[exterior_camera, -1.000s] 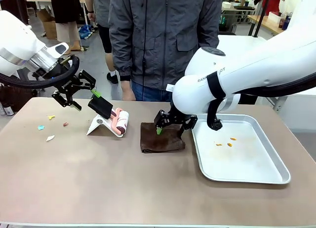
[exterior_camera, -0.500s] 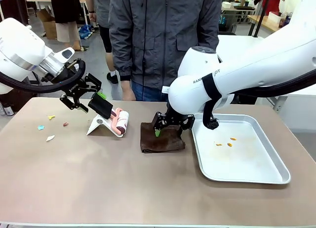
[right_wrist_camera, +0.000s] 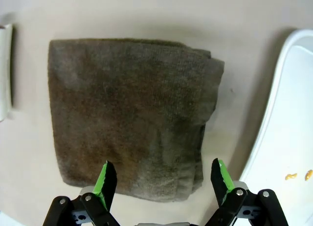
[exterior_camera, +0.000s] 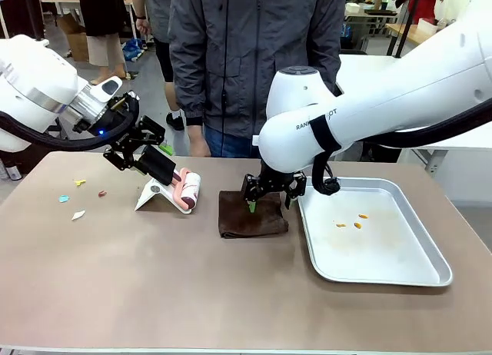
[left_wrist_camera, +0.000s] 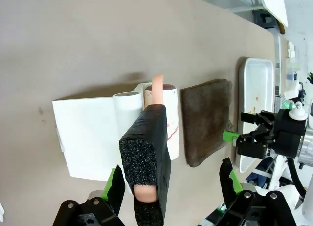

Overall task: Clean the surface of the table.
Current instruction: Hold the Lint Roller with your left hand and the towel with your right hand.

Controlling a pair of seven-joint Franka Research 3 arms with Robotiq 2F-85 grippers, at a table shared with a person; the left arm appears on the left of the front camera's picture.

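Left claw (left_wrist_camera: pixel 171 179) wide open, empty, now straddling foam-wrapped handle of lint roller (exterior_camera: pixel 187 187); second ago it hung short of it. Right claw (right_wrist_camera: pixel 163 179) wide open, empty, over folded brown towel (exterior_camera: pixel 252 215), little changed. Grasp looks near; taupe worktop (exterior_camera: pixel 154 278) beneath, coloured scraps (exterior_camera: pixel 78 214) unswept at left.

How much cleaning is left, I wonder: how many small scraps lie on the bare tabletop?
4, all on the table, left end: a yellow scrap, a pink scrap, a cyan scrap and a white scrap nearest the camera. Others may be hidden.
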